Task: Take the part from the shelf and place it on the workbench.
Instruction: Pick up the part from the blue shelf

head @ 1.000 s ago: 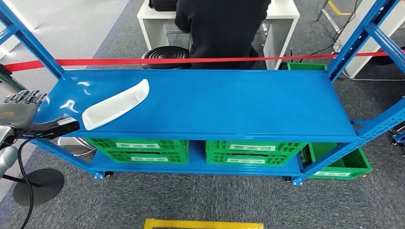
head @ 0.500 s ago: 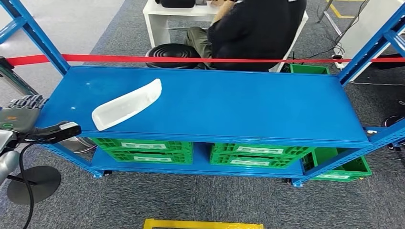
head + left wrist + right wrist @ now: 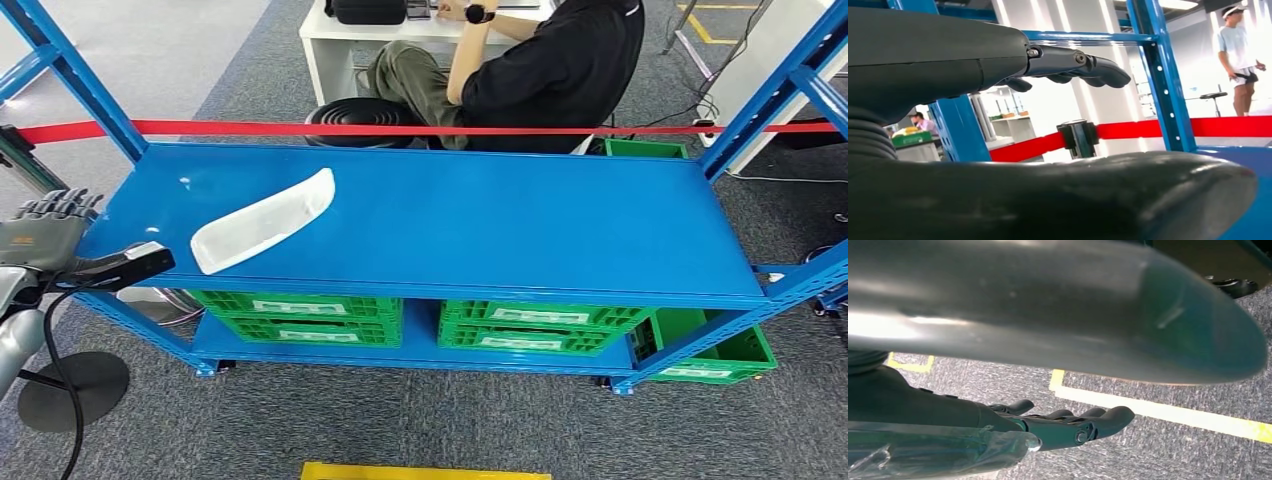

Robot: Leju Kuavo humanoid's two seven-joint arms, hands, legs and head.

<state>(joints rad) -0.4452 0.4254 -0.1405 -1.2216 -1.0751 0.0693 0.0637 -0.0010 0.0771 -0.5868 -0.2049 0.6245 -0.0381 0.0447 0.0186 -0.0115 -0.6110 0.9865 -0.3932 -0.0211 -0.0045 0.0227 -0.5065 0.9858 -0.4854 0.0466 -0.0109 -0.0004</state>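
Observation:
The part (image 3: 265, 220) is a long white curved plastic shell lying at an angle on the left half of the blue shelf's top board (image 3: 520, 220). My left hand (image 3: 45, 235) hovers just off the shelf's left end, level with the board, a short way left of the part and not touching it. In the left wrist view its fingers (image 3: 1083, 65) are stretched out above the thumb (image 3: 1098, 195) with nothing between them. My right hand (image 3: 1048, 430) hangs over grey carpet with its fingers extended and holds nothing.
A red barrier tape (image 3: 400, 128) runs along the shelf's far edge. Green crates (image 3: 300, 315) fill the lower shelf. Behind the tape a person (image 3: 560, 70) sits at a white desk. A black stand base (image 3: 75, 385) and a yellow floor marking (image 3: 425, 470) lie near me.
The whole view has shifted slightly, so the camera moved. The part stays where it lay on the shelf. My left hand has kept its place beside the shelf's left end.

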